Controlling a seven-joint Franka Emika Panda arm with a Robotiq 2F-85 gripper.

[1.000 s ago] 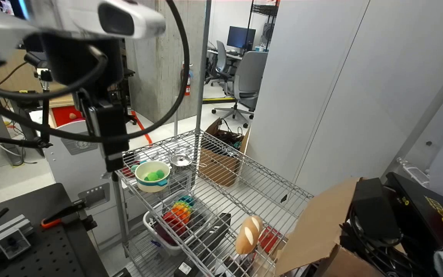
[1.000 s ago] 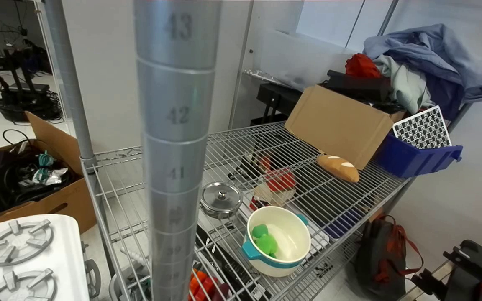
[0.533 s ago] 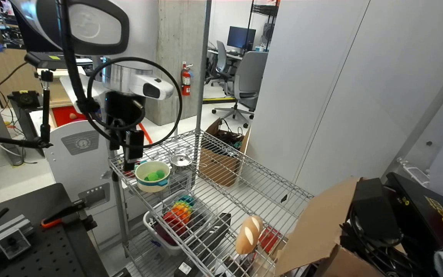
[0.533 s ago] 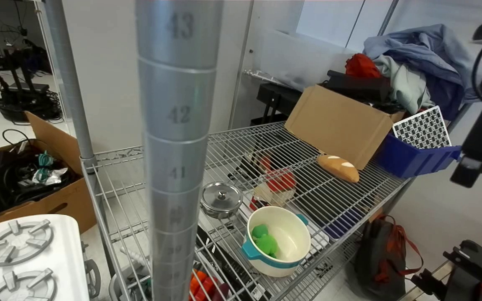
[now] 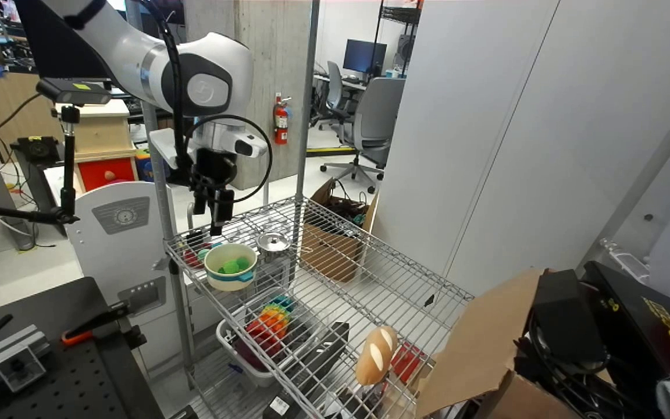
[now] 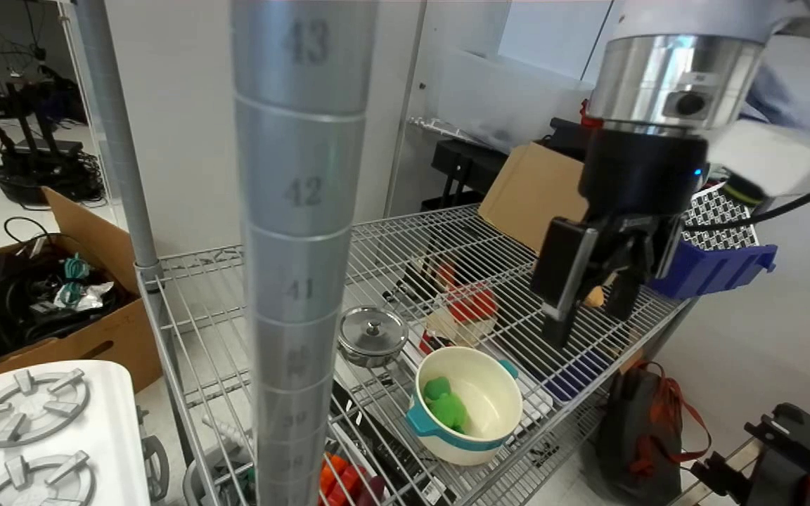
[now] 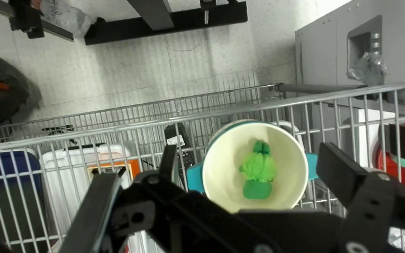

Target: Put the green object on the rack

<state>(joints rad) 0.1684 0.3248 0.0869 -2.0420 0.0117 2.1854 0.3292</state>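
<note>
The green object [image 5: 233,266] lies inside a cream bowl with teal handles [image 5: 229,283]. In an exterior view the green object [image 6: 446,406] rests against the inner side of the bowl [image 6: 493,393]. In the wrist view it shows as a bright green lump [image 7: 258,168] with darker green ends. My gripper [image 6: 588,320] hangs pointing down, above the bowl and apart from it; it also shows in an exterior view [image 5: 208,221]. In the wrist view my gripper [image 7: 247,158] is open and empty, its fingers wide on either side of the bowl. No low wire dish rack shows in these views.
The bowl stands on a wire shelf [image 5: 335,291] near its front edge. A lidded steel pot [image 6: 373,334] and bread [image 5: 377,355] are on the shelf. A cardboard box [image 6: 545,200], blue bin [image 6: 700,270] and shelf post [image 6: 306,211] stand around. A multicoloured item [image 5: 274,326] lies below.
The arm has swung in over the shelf. The gripper has moved toward the bowl and has come into an exterior view from the right. The bowl and green object have not moved.
</note>
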